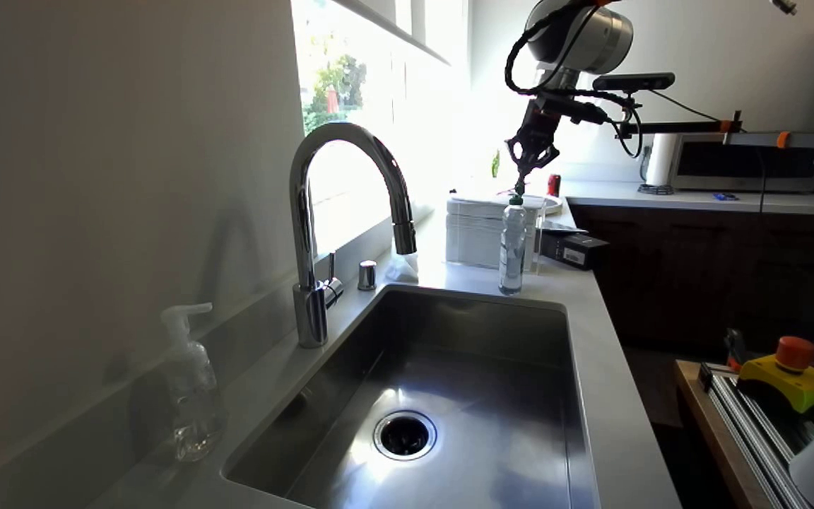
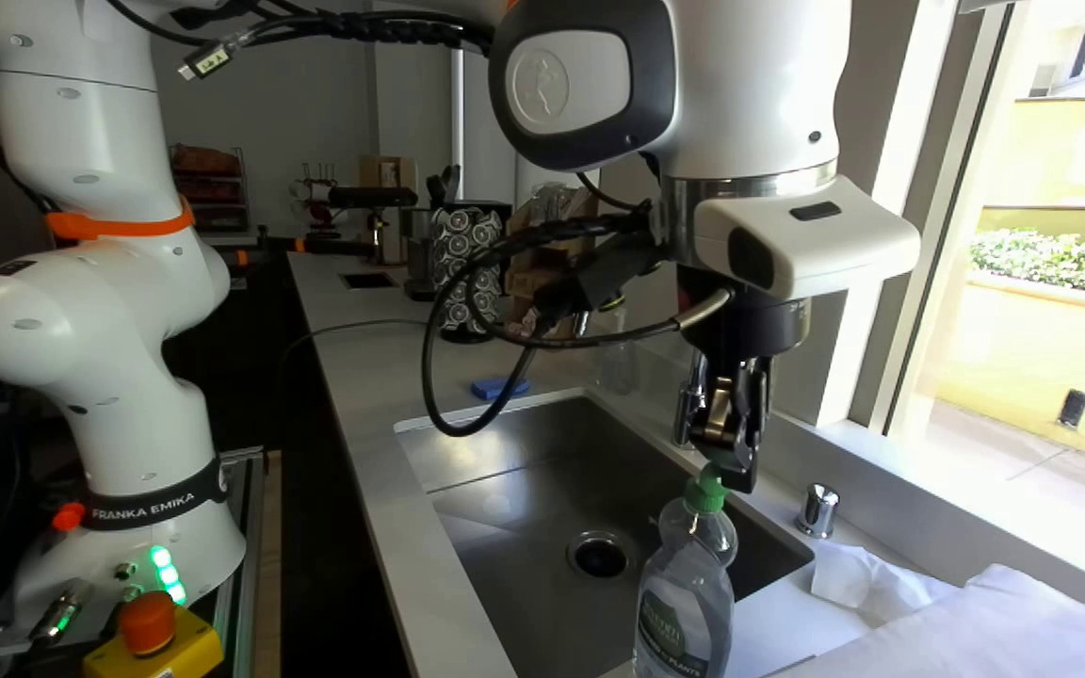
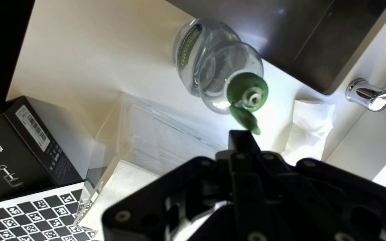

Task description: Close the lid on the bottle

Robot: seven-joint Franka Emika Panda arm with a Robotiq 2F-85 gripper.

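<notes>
The bottle (image 1: 511,247) is clear, slim and upright on the counter beside the sink's end; it shows also in an exterior view (image 2: 684,612) and the wrist view (image 3: 213,60). Its green cap (image 3: 246,90) shows a pale nozzle uncovered. The green flip lid (image 3: 245,118) hangs open to one side of the cap, on the gripper's side. My gripper (image 3: 243,139) is shut, with its fingertips together and nothing between them. The tips are right by the lid; whether they touch it I cannot tell. In both exterior views the gripper (image 1: 520,185) (image 2: 738,476) points down at the cap.
The steel sink (image 1: 573,396) lies beside the bottle, with an arched faucet (image 1: 301,233) and a chrome knob (image 3: 369,95). A clear container (image 1: 474,237), a black box (image 3: 22,144) and crumpled white paper (image 3: 310,124) stand near the bottle. A window borders the counter.
</notes>
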